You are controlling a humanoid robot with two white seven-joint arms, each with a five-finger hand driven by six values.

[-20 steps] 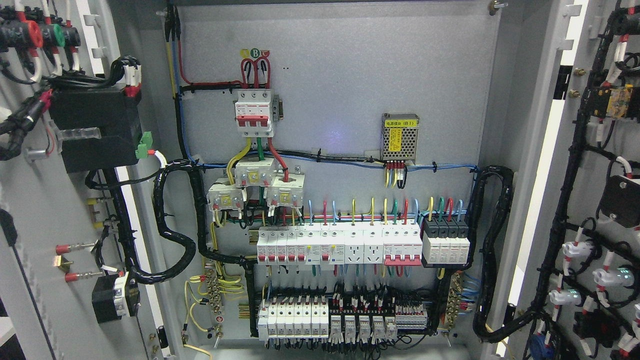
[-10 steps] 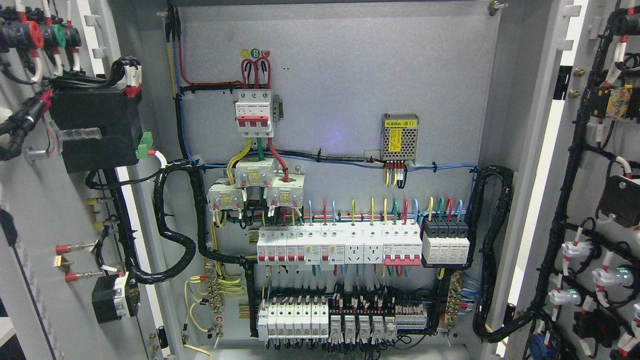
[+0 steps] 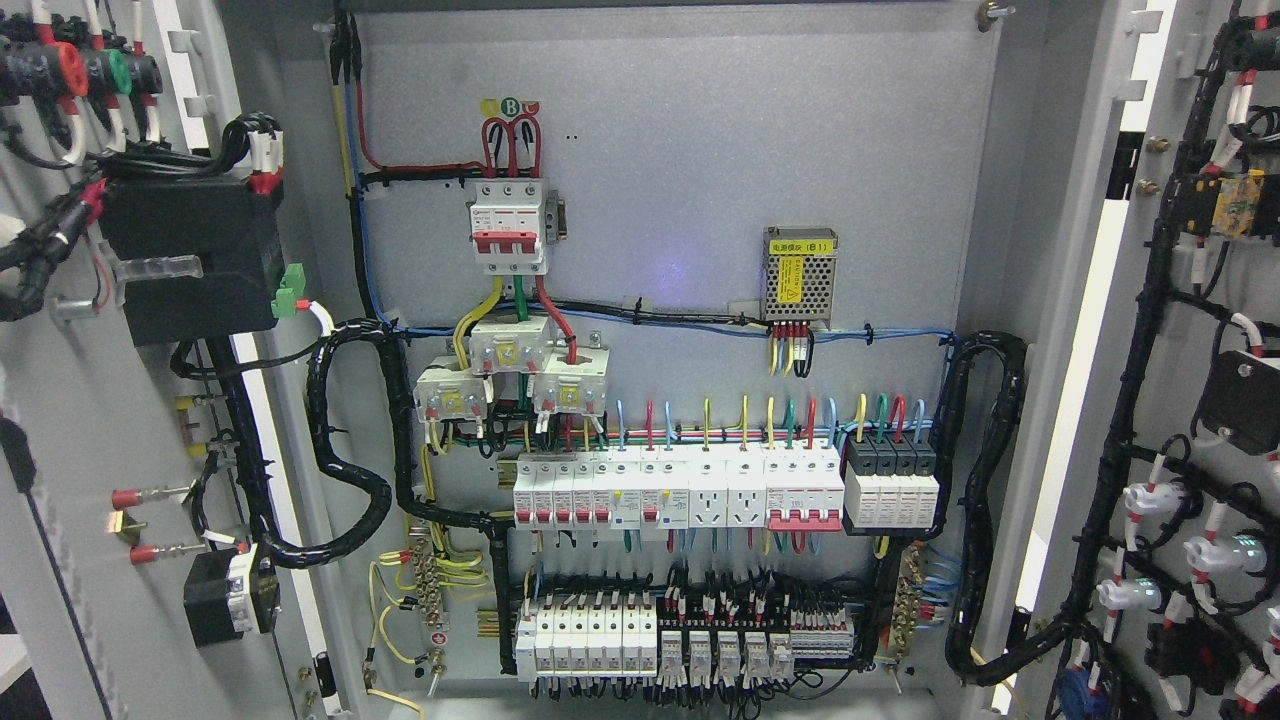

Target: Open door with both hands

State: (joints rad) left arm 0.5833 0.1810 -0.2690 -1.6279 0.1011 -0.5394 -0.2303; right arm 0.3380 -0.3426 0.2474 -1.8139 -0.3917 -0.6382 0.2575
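Neither hand shows in the head view, so no pose or grip can be told. Left door (image 3: 90,400) and right door (image 3: 1190,330) stand swung wide either side of the wired backplate (image 3: 700,150), with breaker rows (image 3: 680,490) low on it.

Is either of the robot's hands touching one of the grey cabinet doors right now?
No, neither hand shows; the left grey cabinet door and right one stand swung open, untouched.

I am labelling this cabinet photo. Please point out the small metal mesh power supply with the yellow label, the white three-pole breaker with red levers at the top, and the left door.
Metal mesh power supply (image 3: 800,276), head view: mesh front.
White three-pole breaker (image 3: 509,225), head view: body centre.
Left door (image 3: 80,430), head view: bare grey panel.
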